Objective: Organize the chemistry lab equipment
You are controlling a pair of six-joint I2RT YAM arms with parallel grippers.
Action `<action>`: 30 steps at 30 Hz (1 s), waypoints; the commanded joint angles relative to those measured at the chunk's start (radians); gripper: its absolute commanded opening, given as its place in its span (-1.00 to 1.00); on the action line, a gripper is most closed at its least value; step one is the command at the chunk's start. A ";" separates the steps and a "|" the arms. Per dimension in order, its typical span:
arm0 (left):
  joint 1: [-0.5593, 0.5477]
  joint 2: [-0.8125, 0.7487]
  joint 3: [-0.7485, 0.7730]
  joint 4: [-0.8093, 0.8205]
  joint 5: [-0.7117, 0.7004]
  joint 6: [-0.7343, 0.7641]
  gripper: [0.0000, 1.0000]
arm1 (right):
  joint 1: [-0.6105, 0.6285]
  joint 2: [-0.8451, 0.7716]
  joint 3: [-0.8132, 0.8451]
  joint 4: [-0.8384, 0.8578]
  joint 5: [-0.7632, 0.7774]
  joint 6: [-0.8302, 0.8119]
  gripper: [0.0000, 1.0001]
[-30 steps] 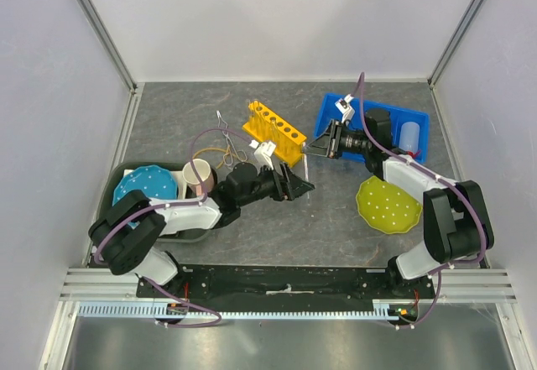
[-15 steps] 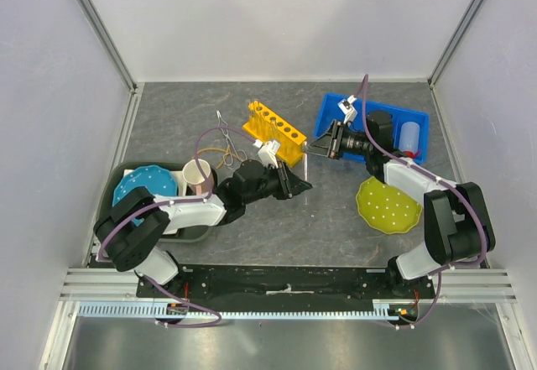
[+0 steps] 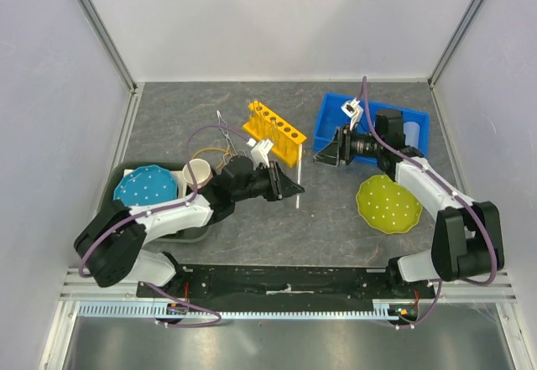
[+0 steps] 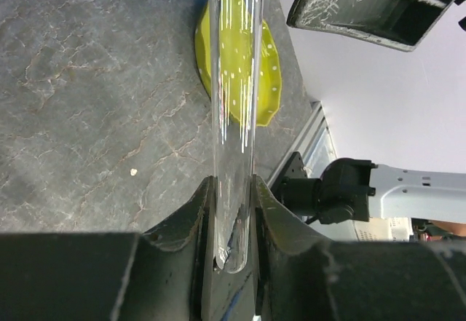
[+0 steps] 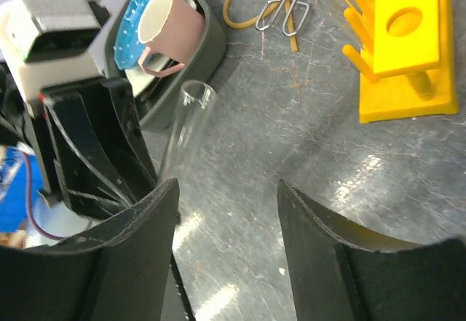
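Observation:
My left gripper (image 3: 294, 189) is shut on a thin clear tube (image 3: 299, 179) and holds it upright above the table centre. In the left wrist view the tube (image 4: 234, 110) sits between the two fingers (image 4: 195, 219). My right gripper (image 3: 326, 153) is open and empty, just right of the tube; its wrist view shows the tube (image 5: 185, 126) at the left, beyond its jaws. The yellow holed rack (image 3: 274, 132) stands behind. The metal tongs (image 3: 225, 130) and the tan rubber loop (image 3: 213, 149) lie left of the rack. A white bottle (image 3: 409, 138) lies in the blue bin (image 3: 334, 110).
A green dotted plate (image 3: 388, 204) lies at the right front. A grey tray (image 3: 186, 234) at the left holds a blue dotted plate (image 3: 144, 187) and a cream mug (image 3: 199, 173). Grey walls stand close on three sides.
My right gripper has let go of the tube, opened, and drawn back right toward the blue bin. My left gripper has closed on the tube and has shifted slightly toward me.

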 commanded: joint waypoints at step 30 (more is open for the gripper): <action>0.042 -0.013 0.133 -0.415 0.725 0.146 -0.74 | 0.569 -0.219 0.197 -1.003 0.350 -1.819 0.63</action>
